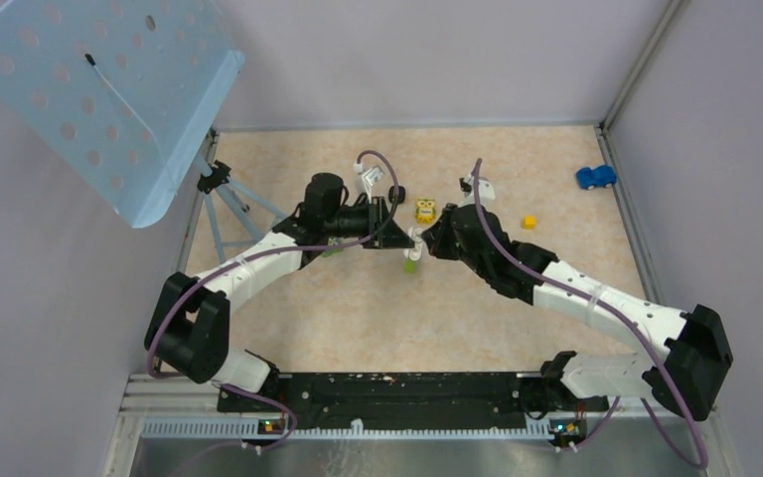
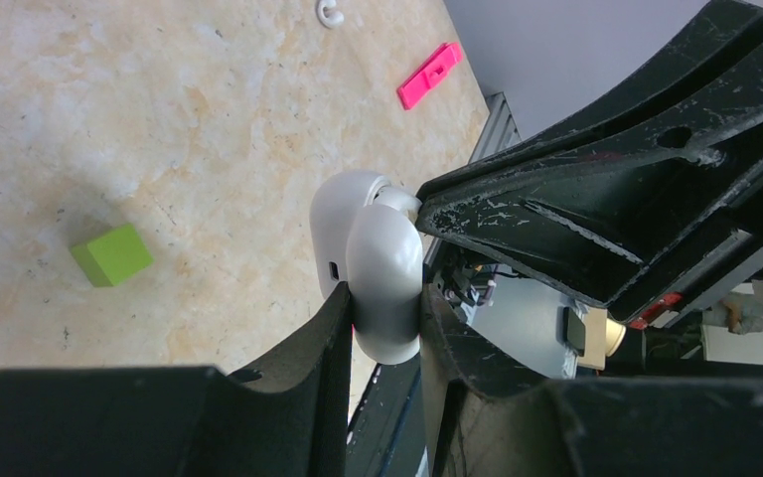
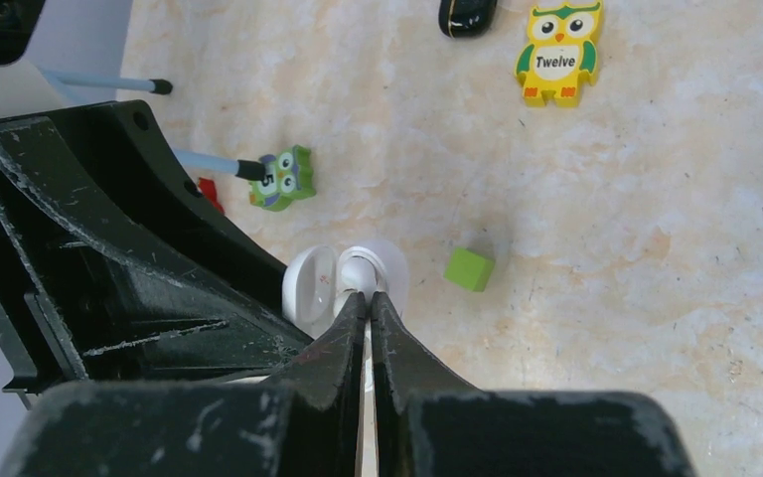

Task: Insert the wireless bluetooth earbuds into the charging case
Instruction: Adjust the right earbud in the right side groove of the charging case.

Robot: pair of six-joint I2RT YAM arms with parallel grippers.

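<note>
The left gripper [image 2: 384, 298] is clamping the charging case [image 2: 378, 248] mid-desk. The closed right gripper [image 3: 368, 298] is touching it, and the desk [image 1: 378, 318] is lying open toward its near edge.

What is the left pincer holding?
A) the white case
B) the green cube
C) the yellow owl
A: the left pincer is clamped on both sides of the case, while the cube lies apart from it.

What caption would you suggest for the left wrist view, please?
Left end effector grips the white charging case; a green cube lies beyond.
</note>
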